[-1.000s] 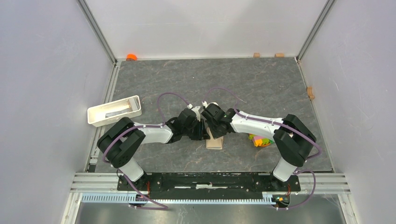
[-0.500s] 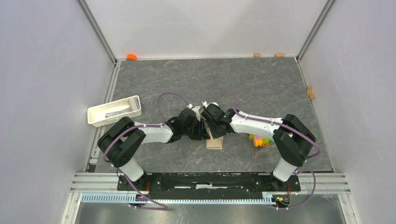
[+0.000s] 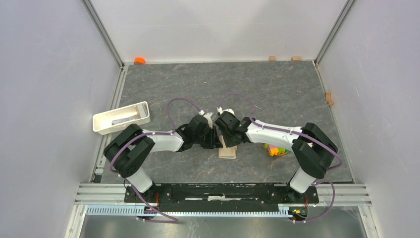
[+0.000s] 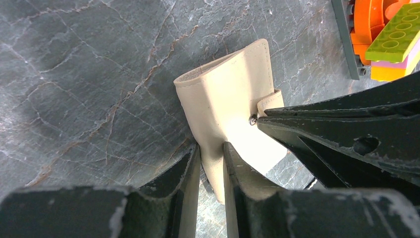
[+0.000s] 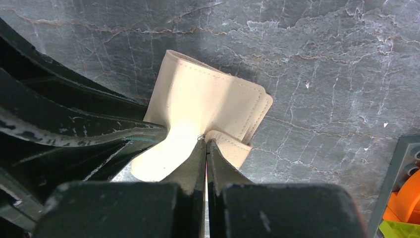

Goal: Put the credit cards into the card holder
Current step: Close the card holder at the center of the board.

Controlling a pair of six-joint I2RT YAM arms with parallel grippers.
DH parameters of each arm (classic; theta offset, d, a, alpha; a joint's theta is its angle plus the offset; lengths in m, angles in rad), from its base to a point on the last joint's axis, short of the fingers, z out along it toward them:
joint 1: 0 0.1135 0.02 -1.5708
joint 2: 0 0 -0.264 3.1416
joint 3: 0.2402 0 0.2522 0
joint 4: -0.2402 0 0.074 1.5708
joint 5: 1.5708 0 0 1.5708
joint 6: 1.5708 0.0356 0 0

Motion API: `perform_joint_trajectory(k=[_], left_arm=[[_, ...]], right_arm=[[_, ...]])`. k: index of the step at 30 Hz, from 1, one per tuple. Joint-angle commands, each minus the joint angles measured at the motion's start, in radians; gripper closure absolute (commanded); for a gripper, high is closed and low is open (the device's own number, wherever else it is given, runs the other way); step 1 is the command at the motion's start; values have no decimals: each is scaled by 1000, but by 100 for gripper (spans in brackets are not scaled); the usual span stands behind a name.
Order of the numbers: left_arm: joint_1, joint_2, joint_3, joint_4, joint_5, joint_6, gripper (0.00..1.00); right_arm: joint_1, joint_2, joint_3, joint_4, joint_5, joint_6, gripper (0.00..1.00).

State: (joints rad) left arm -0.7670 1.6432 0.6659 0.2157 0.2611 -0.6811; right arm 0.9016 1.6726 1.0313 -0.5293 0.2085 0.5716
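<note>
Only the right arm [image 3: 277, 133] has shifted, its elbow swinging slightly outward. We see the card holder [image 4: 228, 89] where it was, standing partly folded on the counter [image 4: 74, 74] between both arms. Our left gripper [image 4: 212, 153] clamps one beige wall of the card holder between its fingers. Our right gripper [image 5: 205, 141], closed tight, pinches the snap tab at its fingertips. Toy bricks [image 4: 391, 44] lie nearby on the right.
</note>
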Motion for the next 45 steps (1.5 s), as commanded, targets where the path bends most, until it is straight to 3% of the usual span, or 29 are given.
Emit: perform_joint_trajectory(k=[1,45], left_arm=[[2,51,6,-52,-60,31,71],[8,64,11,-58,-62,35,73]], right_arm=[[7,-41,-21,66,-5,29,100],[11,9,-74,137,-67,40,100]])
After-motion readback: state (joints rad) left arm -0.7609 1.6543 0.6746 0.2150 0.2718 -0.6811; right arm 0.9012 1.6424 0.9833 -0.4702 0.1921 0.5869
